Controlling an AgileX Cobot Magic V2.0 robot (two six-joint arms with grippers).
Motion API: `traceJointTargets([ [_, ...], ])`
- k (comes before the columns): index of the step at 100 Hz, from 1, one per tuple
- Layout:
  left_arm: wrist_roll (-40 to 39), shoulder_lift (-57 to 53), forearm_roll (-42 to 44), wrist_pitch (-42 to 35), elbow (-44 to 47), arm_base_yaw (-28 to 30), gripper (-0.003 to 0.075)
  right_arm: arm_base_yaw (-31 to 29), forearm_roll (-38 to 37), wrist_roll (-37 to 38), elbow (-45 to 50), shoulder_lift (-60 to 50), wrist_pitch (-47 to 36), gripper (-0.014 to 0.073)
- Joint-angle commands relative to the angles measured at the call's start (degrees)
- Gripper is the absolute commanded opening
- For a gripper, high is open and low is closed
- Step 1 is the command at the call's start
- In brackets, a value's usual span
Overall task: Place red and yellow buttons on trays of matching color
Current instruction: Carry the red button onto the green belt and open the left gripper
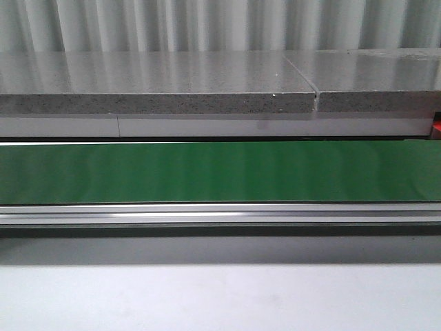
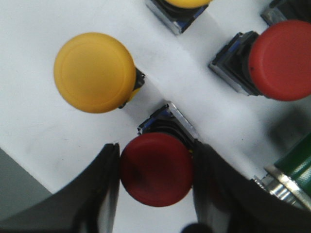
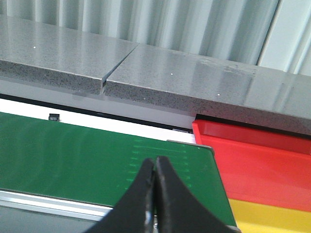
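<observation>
In the left wrist view, the left gripper (image 2: 156,187) has its two dark fingers (image 2: 99,194) on both sides of a red button (image 2: 156,169) at the lower middle of the frame. The fingers touch the round cap, so the gripper is closed on it, and the button stands on a white surface (image 2: 34,43). A yellow button (image 2: 95,72) stands near it at the upper left, a second red button (image 2: 282,60) is at the upper right, and a green part (image 2: 296,162) shows at the right edge.

In the right wrist view, the right gripper (image 3: 155,194) has its fingers pressed together with nothing between them, above the green belt (image 3: 63,155). The red tray (image 3: 262,160) lies at the right of the frame, and the yellow tray (image 3: 272,216) is just beside it at the lower right.

In the front view I see only the green belt and the grey desk (image 1: 158,86) behind it.
</observation>
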Motion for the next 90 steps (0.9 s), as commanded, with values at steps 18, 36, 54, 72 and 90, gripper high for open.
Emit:
traceJointTargets([
  [18, 1.4, -10.7, 0.0, 1.9, -1.6, 0.0, -0.0020, -0.2, -0.6, 0.0, -0.3, -0.6, -4.6, -0.0067],
  [36, 3.5, -19.9, 0.0, 5.0, -3.5, -0.5, -0.0020, -0.2, -0.6, 0.0, -0.3, -0.6, -4.6, -0.0067],
  [54, 7.6, -22.2, 0.0, 8.4, -11.3, -5.7, -0.0020, -0.2, -0.6, 0.0, -0.3, -0.6, -4.6, -0.0067],
  [72, 10.6, -17.9, 0.4, 12.6, -20.0, -13.3, -0.0020, -0.2, -0.6, 0.0, -0.3, -0.6, -4.6, -0.0067],
  [90, 13.7, -9.7, 0.8, 17.7, -26.6, -19.5, -0.0020, -0.2, -0.6, 0.0, -0.3, -0.6, -4.6, -0.0067],
])
